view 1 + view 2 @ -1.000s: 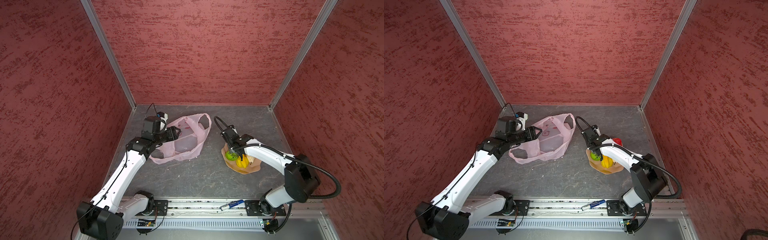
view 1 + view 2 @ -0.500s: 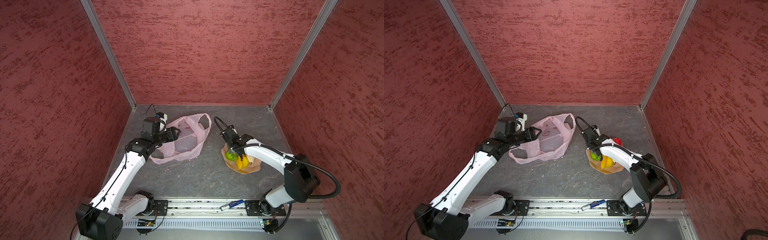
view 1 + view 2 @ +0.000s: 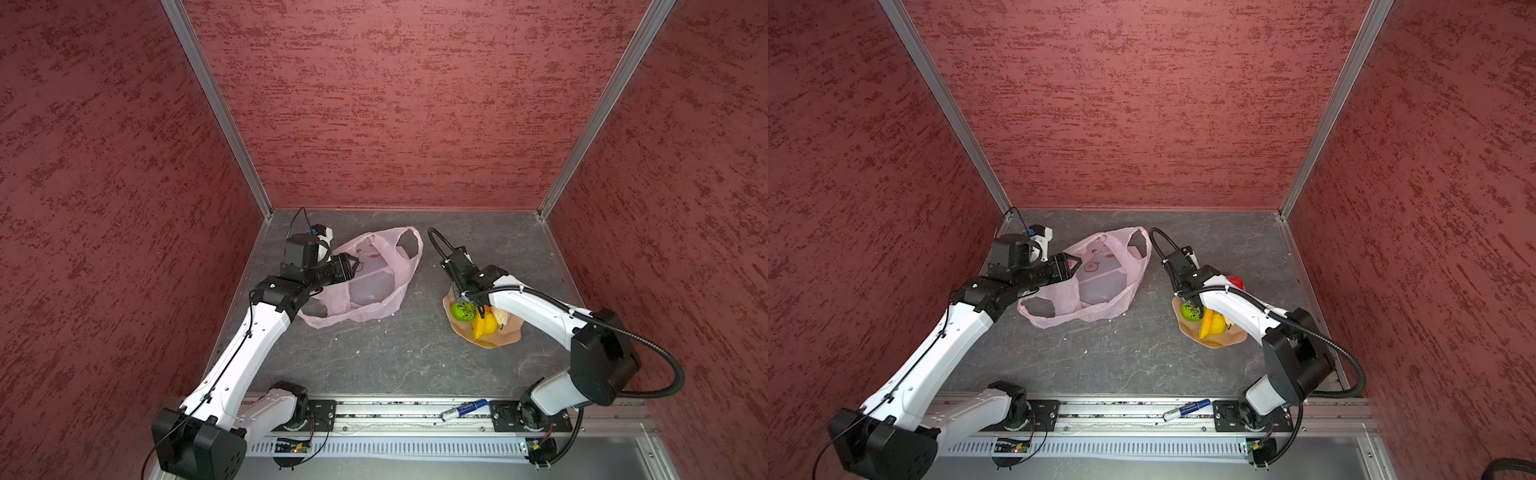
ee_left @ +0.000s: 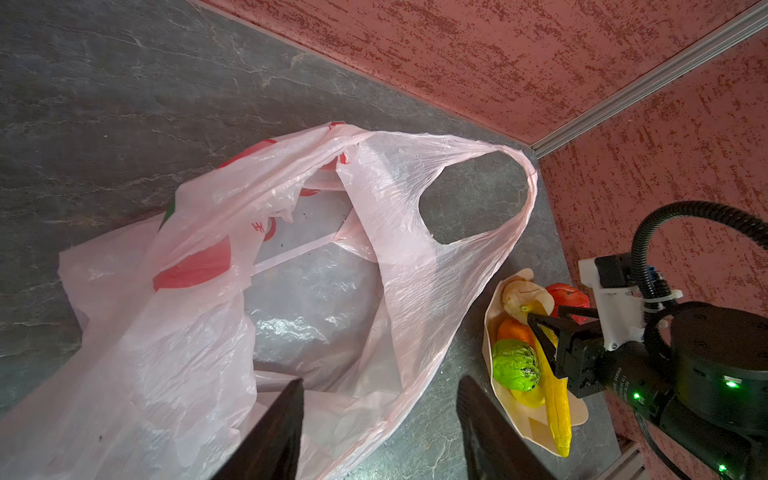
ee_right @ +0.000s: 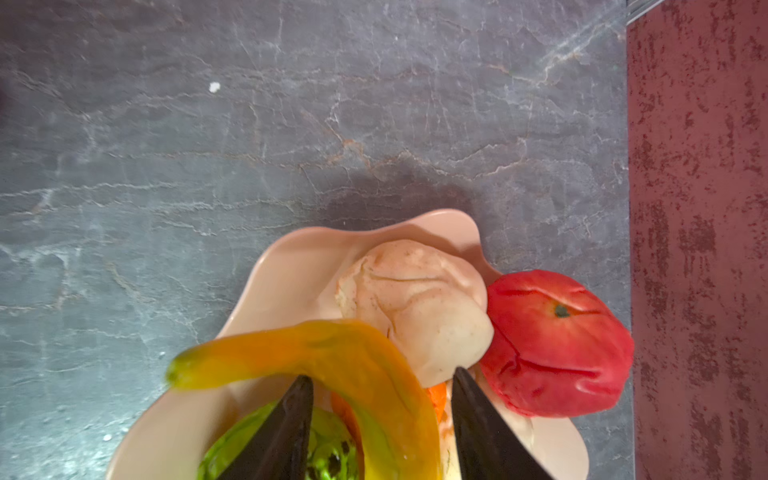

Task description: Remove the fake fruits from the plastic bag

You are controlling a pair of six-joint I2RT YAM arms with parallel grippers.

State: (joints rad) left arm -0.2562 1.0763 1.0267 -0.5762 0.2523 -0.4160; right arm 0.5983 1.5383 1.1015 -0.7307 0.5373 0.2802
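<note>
Grey stone-look tabletop (image 3: 395,353) carries one pale pink plastic bag (image 3: 374,286) and, well apart, one peach petal-edged bowl (image 3: 498,340) with six fake fruits (image 3: 484,322): yellow banana (image 5: 332,353), green textured ball (image 4: 515,365), yellow lemon (image 3: 1217,327), small orange one (image 4: 511,330), cream-white piece (image 5: 415,307), and a red textured ball (image 5: 557,345) against its rim. My left gripper (image 4: 381,379) hovers spread over the bag's mouth, pinching nothing; my right gripper (image 5: 382,372) stands spread astride the banana. Bag, bowl and both arms sit as they did a second ago.
</note>
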